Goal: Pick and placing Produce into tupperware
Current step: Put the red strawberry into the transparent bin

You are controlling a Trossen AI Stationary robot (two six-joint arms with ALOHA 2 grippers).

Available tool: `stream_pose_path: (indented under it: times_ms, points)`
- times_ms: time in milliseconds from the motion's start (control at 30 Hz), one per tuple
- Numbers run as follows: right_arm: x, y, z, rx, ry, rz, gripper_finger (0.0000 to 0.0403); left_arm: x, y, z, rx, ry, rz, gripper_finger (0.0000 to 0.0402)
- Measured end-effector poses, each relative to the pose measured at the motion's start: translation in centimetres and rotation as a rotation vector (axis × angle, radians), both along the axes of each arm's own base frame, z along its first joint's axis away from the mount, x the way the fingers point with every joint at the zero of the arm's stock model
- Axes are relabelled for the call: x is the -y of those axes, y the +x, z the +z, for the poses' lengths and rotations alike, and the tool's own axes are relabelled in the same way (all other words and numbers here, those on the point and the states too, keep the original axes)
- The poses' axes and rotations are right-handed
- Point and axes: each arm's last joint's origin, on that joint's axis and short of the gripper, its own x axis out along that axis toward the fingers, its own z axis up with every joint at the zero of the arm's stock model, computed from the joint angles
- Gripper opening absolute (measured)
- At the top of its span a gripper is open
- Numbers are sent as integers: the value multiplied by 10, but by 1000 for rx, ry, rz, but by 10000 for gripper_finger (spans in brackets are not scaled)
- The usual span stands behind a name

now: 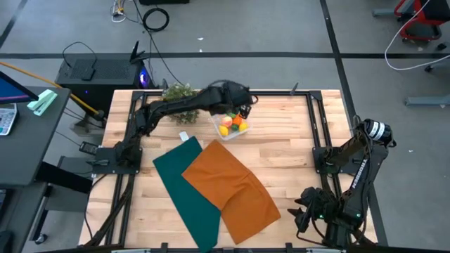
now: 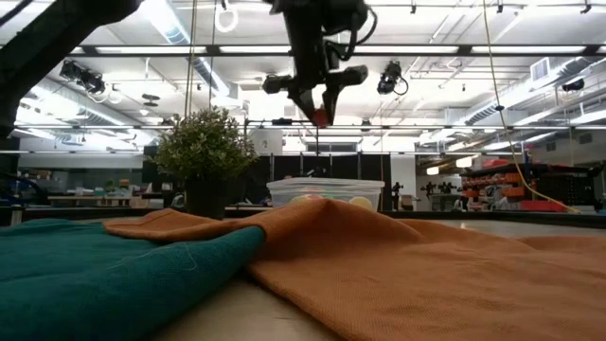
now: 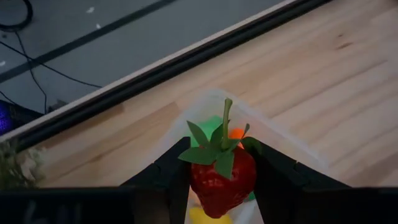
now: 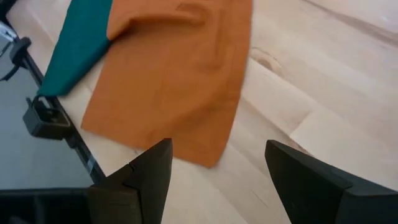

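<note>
The left gripper (image 3: pixel 219 180) is hanging above the clear tupperware (image 1: pixel 219 133) at the far side of the table (image 1: pixel 295 151), its jaws pinching a red toy strawberry (image 3: pixel 222 177) that is sitting squarely between the two fingers with its green leaves and stem pointing away from the wrist. Yellow, orange and green produce pieces (image 1: pixel 233 125) are lying inside the tupperware, just beside the potted plant (image 2: pixel 204 152). The right gripper (image 4: pixel 214 177) is waiting near the table's front right, jaws spread, facing the orange cloth (image 4: pixel 174 74) that is overlapping the teal cloth (image 4: pixel 81 43).
</note>
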Motion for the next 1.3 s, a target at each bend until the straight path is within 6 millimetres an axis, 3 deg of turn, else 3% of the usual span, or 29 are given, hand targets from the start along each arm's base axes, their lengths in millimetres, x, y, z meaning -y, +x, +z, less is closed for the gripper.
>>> stream_pose_path:
  times_ms: [267,600,1300]
  points:
    - [6,10,0,15,-12,-40,224,-32,-10,-2,-63,-83,-126,137]
    - [11,20,0,16,-15,-80,224,-35,-17,-7,-170,-198,-343,143]
    - [17,31,1,19,-11,-118,224,-33,1,-74,-359,-353,-529,141]
